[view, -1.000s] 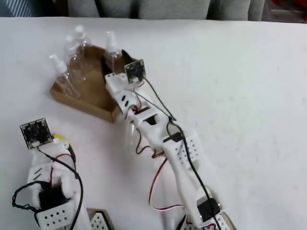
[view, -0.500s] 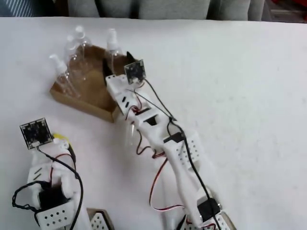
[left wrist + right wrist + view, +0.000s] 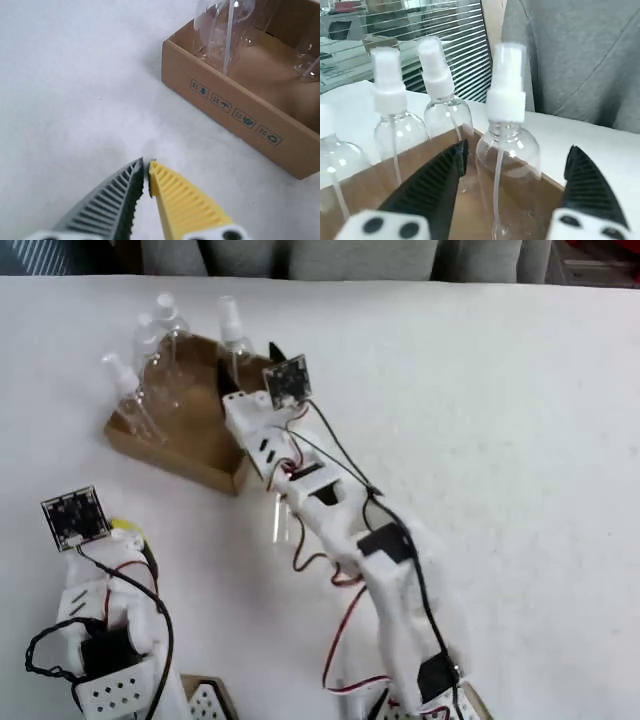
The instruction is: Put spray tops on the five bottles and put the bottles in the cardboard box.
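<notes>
- Cardboard box (image 3: pixel 175 458) sits far left on the surface (image 3: pixel 520 390). I count four bottles standing in it, each with a white spray top.
- Right pincer (image 3: pixel 517 150) hangs over the box's right end, fingers spread wide. The rightmost bottle (image 3: pixel 507 170) stands framed between them, spray top (image 3: pixel 506 85) above the fingertips. I see a gap on both sides and no contact.
- The other three bottles (image 3: pixel 150 355) stand along the box's left and far sides.
- Left pincer (image 3: pixel 146 172) is near left, fingers pressed together on nothing, aimed towards the box's near wall and apart from it.
- A clear shape (image 3: pixel 282 518) lies on the surface just beside the right arm, on the near side of the box. It may be the fifth bottle; I cannot tell, nor whether it has a top.
- Judgement: four of five boxed, one outstanding.
- Risk 1: any sideways drift on pull-back hooks a finger on the rightmost bottle. It looks empty, tall and light, so it would tip easily and could take its neighbours down.
- Risk 2: that bottle stands close to the box's right wall, so a fall that way could put it outside the box.
- Risk 3: the right arm crosses the box's near-right corner. A low retreat could snag the wall and drag the box.
- Risk 4: a swing of the arm could roll the clear shape away.
</notes>
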Robot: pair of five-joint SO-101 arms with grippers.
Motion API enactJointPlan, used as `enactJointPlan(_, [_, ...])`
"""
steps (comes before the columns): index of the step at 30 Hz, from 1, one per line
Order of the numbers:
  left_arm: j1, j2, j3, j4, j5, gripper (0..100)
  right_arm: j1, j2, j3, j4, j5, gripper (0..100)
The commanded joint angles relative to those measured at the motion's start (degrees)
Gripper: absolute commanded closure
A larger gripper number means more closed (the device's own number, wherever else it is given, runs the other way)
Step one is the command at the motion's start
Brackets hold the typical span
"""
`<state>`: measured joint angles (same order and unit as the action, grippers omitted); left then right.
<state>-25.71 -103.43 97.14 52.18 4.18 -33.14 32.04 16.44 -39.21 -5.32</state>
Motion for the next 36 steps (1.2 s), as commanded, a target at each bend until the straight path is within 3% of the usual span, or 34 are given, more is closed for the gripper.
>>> enactJointPlan(1, [-0.3,0.0,-0.1,-0.2,-0.7,98,0.1,-11.6,7.2,0.3,0.9,73.8])
enactJointPlan(4, [-0.3,0.0,-0.1,-0.2,-0.7,98,0.7,-21.1,17.4,0.3,0.9,77.2])
enactJointPlan(11, [-0.1,0.0,-0.1,-0.2,-0.7,98,1.2,-43.6,39.6,0.3,0.8,97.2])
enactJointPlan(20, [-0.1,0.0,-0.1,-0.2,-0.7,97,2.0,-67.2,62.4,4.0,2.2,98.2])
enactJointPlan(23, [-0.1,0.0,-0.1,-0.2,-0.7,97,4.4,-75.6,64.8,18.3,6.9,98.2])
enactJointPlan(28, [-0.1,0.0,-0.1,-0.2,-0.7,97,8.2,-91.6,60.9,54.1,7.6,98.1])
enactJointPlan(32, [-0.1,0.0,-0.1,-0.1,-0.7,97,7.3,-102.3,52.8,82.9,7.5,98.1])
enactJointPlan(36, [-0.1,0.0,-0.1,0.0,-0.7,97,7.8,-107.9,49.7,94.8,7.7,98.1])
